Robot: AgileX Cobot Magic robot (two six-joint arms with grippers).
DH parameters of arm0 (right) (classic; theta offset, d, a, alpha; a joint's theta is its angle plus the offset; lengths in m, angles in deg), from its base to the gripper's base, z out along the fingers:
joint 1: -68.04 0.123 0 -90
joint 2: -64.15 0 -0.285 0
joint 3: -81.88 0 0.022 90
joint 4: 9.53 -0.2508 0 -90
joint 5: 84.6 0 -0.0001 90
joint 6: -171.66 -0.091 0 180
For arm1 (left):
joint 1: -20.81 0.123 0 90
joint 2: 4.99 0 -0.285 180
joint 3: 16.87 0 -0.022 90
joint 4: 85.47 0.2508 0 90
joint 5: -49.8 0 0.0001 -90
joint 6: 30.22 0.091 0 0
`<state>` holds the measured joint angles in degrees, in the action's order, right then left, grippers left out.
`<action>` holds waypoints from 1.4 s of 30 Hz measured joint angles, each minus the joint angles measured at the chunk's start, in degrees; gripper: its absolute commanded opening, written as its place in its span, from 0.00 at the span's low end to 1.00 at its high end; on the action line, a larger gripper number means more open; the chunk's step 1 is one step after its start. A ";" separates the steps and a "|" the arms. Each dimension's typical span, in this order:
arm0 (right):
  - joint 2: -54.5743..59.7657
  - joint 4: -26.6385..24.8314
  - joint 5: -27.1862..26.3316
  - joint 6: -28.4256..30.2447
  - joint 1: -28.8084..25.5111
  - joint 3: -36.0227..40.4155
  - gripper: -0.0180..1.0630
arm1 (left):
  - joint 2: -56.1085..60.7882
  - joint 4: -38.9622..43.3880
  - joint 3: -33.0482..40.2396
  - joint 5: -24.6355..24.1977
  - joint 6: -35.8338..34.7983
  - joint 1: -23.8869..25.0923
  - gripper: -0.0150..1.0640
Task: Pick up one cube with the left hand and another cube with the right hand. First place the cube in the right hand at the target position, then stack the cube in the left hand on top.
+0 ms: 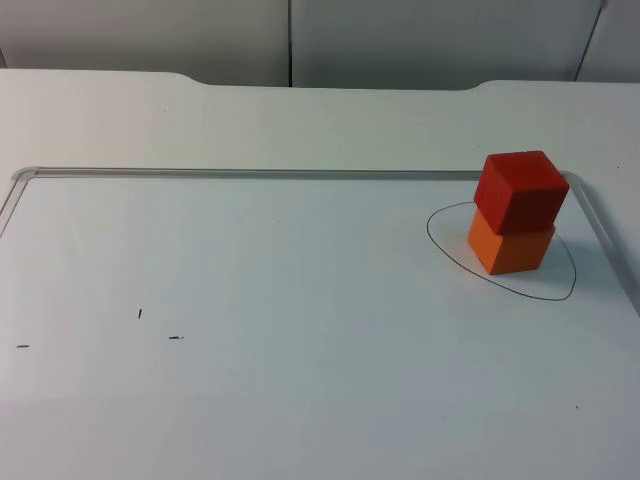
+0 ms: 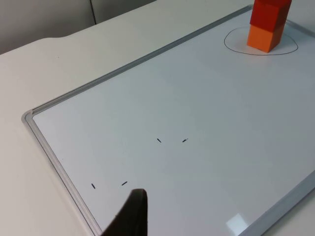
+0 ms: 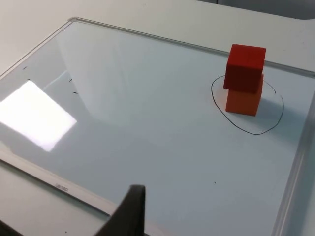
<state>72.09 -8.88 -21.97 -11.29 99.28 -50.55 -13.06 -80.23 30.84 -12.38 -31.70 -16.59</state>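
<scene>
- Red cube [image 1: 521, 190]: sits on top of the orange cube [image 1: 510, 247], touching it, turned slightly so its edges do not line up with those below.
- Orange cube: rests flat on the whiteboard [image 1: 300, 330], inside the drawn oval outline [image 1: 540, 292], towards the oval's far side.
- Drawn oval outline: thin black line close to the whiteboard's right frame edge, near its far right corner.
- Whiteboard: lies flat on the white table [image 1: 300, 120], metal frame all round; a few short black pen marks [image 1: 140, 313] lie well apart from the cubes.
- Left end effector [image 2: 129, 216]: one dark fingertip over the whiteboard, well apart from the cubes; cannot tell whether apart or together.
- Right end effector [image 3: 129, 211]: one dark fingertip near the whiteboard's frame, well apart from the cubes; cannot tell its state.
</scene>
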 measured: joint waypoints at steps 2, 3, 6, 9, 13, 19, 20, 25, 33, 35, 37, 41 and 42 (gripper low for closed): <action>0.00 -0.13 -0.10 0.00 0.00 0.00 0.99 | 0.00 0.00 0.00 0.00 0.00 0.00 0.92; 0.00 -0.23 -0.10 0.00 0.00 0.00 0.99 | 0.00 0.00 0.00 0.00 0.00 0.00 0.92; 0.00 -0.22 -0.10 0.00 0.00 0.00 0.99 | 0.00 0.00 0.00 0.00 0.00 0.00 0.92; 0.00 -0.22 -0.23 0.00 0.00 0.00 0.99 | 0.00 0.00 0.00 0.00 0.00 0.00 0.92; 0.00 -0.26 -0.22 0.00 0.00 0.00 0.99 | 0.00 0.00 0.00 0.00 0.00 0.00 0.92; 0.00 -0.65 -0.22 0.11 0.00 0.00 0.99 | 0.00 0.00 0.00 0.00 0.00 0.00 0.92; 0.00 -0.65 -0.22 0.11 0.00 0.00 0.99 | 0.00 0.00 0.00 0.00 0.00 0.00 0.92; 0.00 -0.65 -0.22 0.11 0.00 0.00 0.99 | 0.00 0.00 0.00 0.00 0.00 0.00 0.92; 0.00 -0.65 -0.22 0.11 -1.23 0.00 0.99 | 0.00 0.00 0.00 0.00 0.00 0.00 0.92; 0.00 -0.65 -0.22 0.11 -4.49 0.00 0.99 | 0.00 0.00 0.00 0.00 0.00 0.38 0.92; 0.00 -0.65 -0.30 0.11 -8.90 0.00 0.99 | 0.00 0.00 0.00 0.00 0.00 1.56 0.92; 0.00 -0.65 -0.30 0.11 -16.40 0.00 0.99 | 0.00 0.00 0.00 0.00 0.00 4.20 0.92; 0.00 -0.65 -0.30 0.11 -18.68 0.00 0.99 | 0.00 0.00 0.00 0.00 0.00 5.29 0.92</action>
<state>72.09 -9.53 -22.27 -11.19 80.60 -50.55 -13.06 -80.23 30.84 -12.38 -31.70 -11.30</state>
